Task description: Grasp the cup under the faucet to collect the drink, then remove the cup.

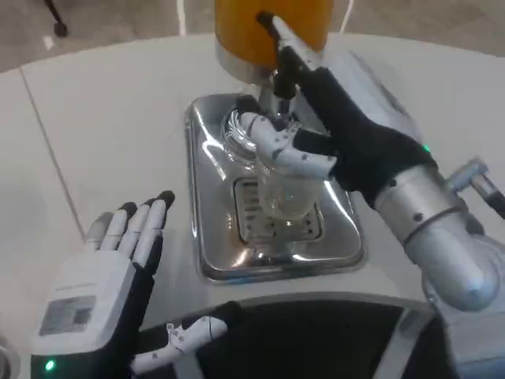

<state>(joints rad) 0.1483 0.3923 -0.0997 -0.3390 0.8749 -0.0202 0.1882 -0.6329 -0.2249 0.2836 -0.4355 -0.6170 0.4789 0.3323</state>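
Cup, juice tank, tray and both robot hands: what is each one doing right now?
Cup: clear, upright on the tray's grate, under the faucet; fill level unclear.
Right robot hand: open, at the faucet above the cup.
Left robot hand: holding nothing, fingers straight, above the table.
Faucet: above the cup; flow cannot be told.
Juice tank: holds orange drink.
Drip tray: shiny, flat on the table.

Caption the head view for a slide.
Right hand at faucet above clear cup on steel drip tray under orange dispenser; left hand open.

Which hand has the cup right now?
Neither: the right hand is open at the faucet, above the clear cup on the drip tray; the left hand rests open.
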